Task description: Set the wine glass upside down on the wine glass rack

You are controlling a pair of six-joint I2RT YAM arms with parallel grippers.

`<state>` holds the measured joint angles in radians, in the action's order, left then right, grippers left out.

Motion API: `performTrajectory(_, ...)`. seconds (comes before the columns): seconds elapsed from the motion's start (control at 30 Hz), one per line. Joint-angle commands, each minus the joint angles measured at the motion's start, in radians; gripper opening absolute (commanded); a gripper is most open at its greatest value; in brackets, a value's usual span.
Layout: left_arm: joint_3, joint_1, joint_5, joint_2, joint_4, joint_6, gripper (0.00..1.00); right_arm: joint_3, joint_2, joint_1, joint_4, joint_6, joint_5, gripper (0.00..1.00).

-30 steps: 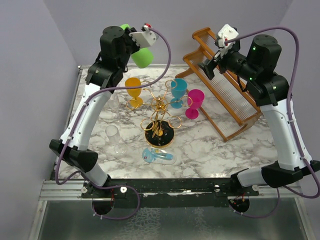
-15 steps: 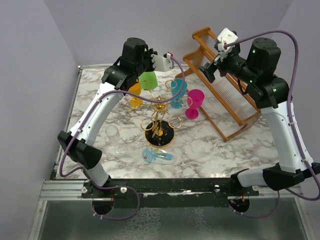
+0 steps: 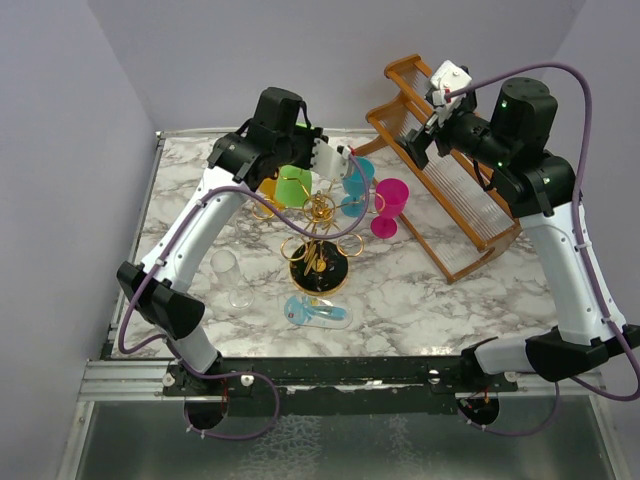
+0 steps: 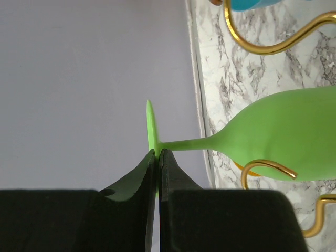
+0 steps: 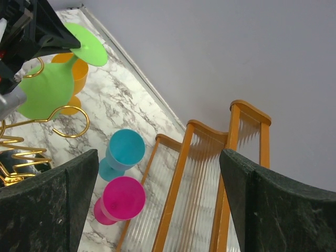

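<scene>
Wine glass (image 3: 293, 186), green, carried above the left-hand ring arms of the wine glass rack (image 3: 320, 235) and not yet hung on it; whether its bowl touches a gold loop we cannot tell. Reading from the left, we see a clear glass (image 3: 230, 278) upright on the marble worktop (image 3: 430, 290). Next comes an orange glass (image 3: 266, 186) just behind the green bowl, then the left gripper (image 4: 158, 155), its jaws pinched on the edge of the green foot, with the stem tilted. Past the rack stand a teal glass (image 3: 355, 180) and a magenta glass (image 3: 390, 205), both upright, near the wooden slatted rack (image 3: 450, 190). Above that rack hangs the right gripper (image 5: 157, 178), jaws wide, holding nothing.
</scene>
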<state>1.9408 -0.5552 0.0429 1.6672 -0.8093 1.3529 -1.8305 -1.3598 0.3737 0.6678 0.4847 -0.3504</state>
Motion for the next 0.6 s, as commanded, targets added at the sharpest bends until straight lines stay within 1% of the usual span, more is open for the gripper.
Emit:
performTrajectory(0.0,0.036,-0.012,0.091,-0.004,-0.085,0.100,0.00,0.009,0.026,-0.002,0.006,0.008,-0.025,0.97)
performTrajectory(0.33,0.091,-0.017,0.216,-0.003,-0.194,0.134,0.00,0.020,0.029,-0.004,0.004,0.011,-0.031,0.97)
performTrajectory(0.57,0.087,-0.018,0.242,-0.013,-0.252,0.172,0.00,0.025,0.035,-0.007,0.003,0.013,-0.036,0.97)
